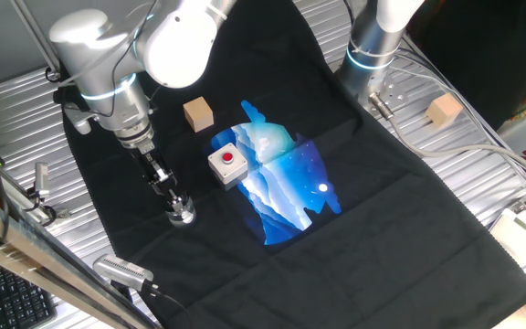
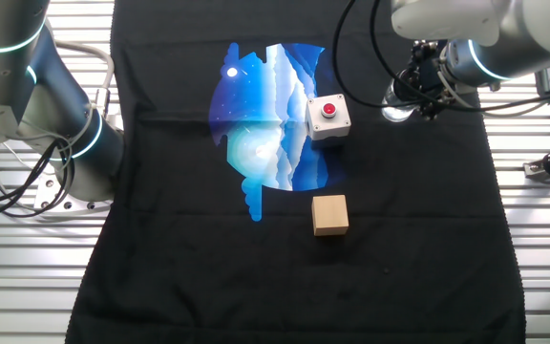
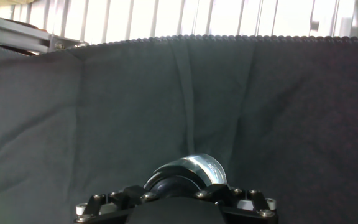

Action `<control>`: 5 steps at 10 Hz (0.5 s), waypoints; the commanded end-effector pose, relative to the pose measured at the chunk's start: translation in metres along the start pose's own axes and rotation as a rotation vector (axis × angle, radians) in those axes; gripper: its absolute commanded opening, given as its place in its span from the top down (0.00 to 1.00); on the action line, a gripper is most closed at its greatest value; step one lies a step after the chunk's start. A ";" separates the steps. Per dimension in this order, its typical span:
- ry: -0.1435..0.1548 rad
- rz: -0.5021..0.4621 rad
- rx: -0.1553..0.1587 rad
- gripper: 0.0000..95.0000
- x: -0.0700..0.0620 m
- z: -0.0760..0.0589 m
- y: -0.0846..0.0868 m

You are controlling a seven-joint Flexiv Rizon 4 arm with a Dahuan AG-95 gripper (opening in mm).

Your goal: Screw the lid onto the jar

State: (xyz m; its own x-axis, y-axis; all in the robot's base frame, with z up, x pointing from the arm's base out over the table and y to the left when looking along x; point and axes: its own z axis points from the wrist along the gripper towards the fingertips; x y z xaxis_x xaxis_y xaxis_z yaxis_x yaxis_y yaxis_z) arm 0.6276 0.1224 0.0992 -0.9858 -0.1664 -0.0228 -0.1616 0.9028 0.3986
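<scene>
Since the gripper sits right on the jar at lower left, clamped on the lid I think, screwing looks underway, finish unclear.

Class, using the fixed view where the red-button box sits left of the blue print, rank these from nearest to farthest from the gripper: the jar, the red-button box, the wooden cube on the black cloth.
1. The jar: right at the gripper, near the cloth's left edge.
2. The red-button box: to the gripper's right, beside the blue print.
3. The wooden cube: farther back, beyond the box.
</scene>
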 end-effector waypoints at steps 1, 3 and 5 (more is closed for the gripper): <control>0.000 0.002 0.000 0.20 0.000 0.000 0.000; 0.000 0.004 -0.004 0.20 0.000 0.000 0.000; 0.001 0.008 -0.016 0.20 0.000 0.000 0.000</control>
State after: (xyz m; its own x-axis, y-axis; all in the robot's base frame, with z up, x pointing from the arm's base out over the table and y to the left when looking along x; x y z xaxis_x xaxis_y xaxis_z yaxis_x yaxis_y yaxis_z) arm 0.6276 0.1219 0.0995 -0.9872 -0.1585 -0.0182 -0.1517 0.8974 0.4143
